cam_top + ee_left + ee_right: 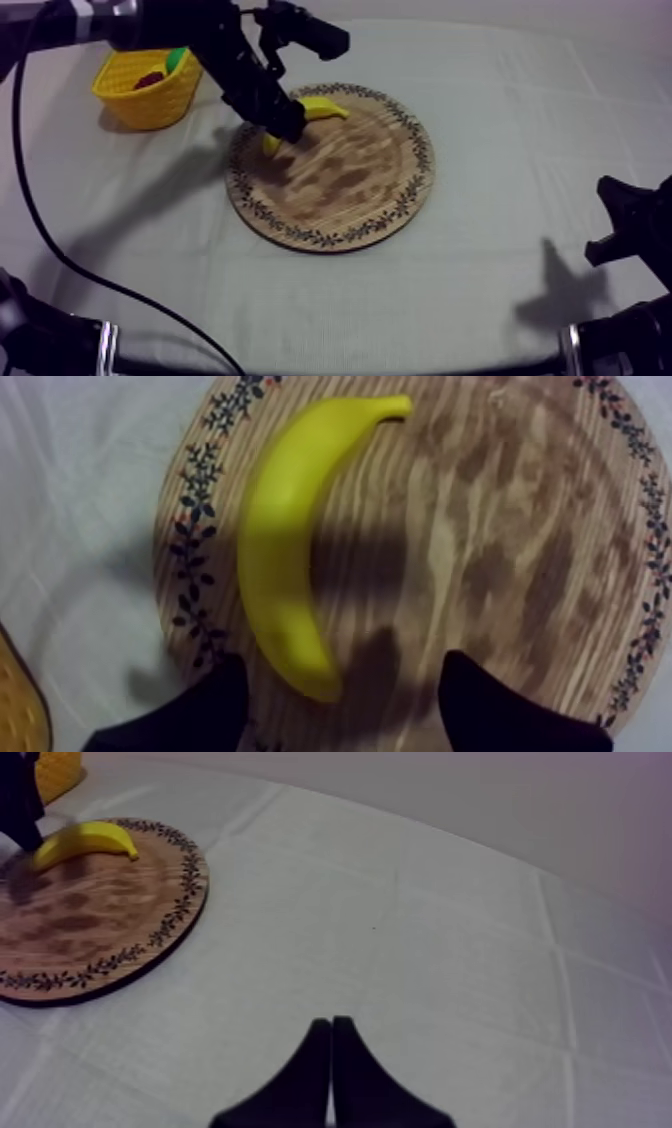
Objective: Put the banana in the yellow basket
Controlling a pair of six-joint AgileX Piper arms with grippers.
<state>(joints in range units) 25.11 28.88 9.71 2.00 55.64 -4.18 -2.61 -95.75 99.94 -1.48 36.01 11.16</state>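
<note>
One banana [280,566] on board [480,556], tip between spread left hand [340,676]; right hand [332,1024] closed

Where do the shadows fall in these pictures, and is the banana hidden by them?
Top view: the left gripper and its arm throw a shadow over the cloth left of the wooden board. Left wrist view: a dark shadow lies on the board beside the banana, which is bright. Right wrist view: the cloth is evenly lit.
</note>
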